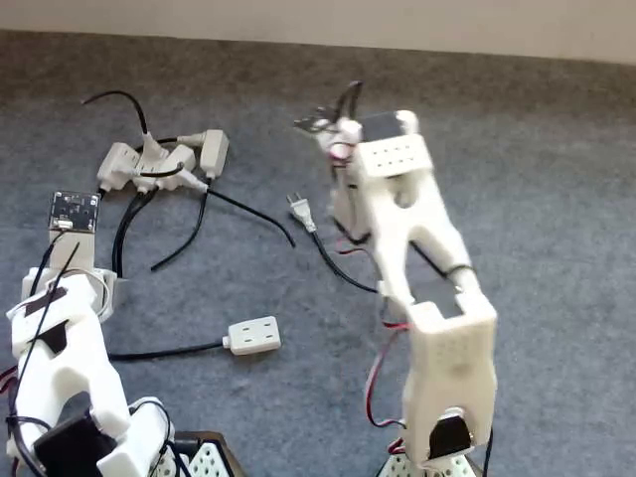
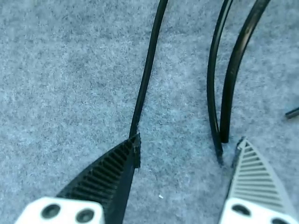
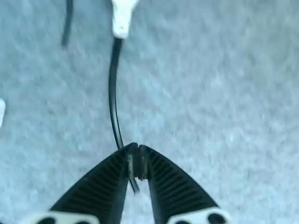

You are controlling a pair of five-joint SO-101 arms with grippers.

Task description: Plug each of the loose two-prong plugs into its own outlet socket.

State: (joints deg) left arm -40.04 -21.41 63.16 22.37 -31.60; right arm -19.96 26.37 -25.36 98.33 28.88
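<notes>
Shut above the black cord (image 3: 112, 93) behind a loose white plug (image 1: 300, 210) on the carpet (image 1: 556, 199), the right gripper (image 3: 138, 161) holds nothing, away from the unfilled socket block (image 1: 253, 335); the left gripper (image 2: 187, 149) gapes, yet plugging looks mostly done.

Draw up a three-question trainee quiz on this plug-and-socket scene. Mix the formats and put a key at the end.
1. True or false: the right gripper is shut on the black cord that leads to the white plug.
2. Multiple choice: the left gripper is
A) shut on a cord
B) open above black cords
C) holding the outlet block
3. Fill in: in the high view, the white outlet block lies on the grey ____.

Key: 1 false; 2 B; 3 carpet.
</notes>
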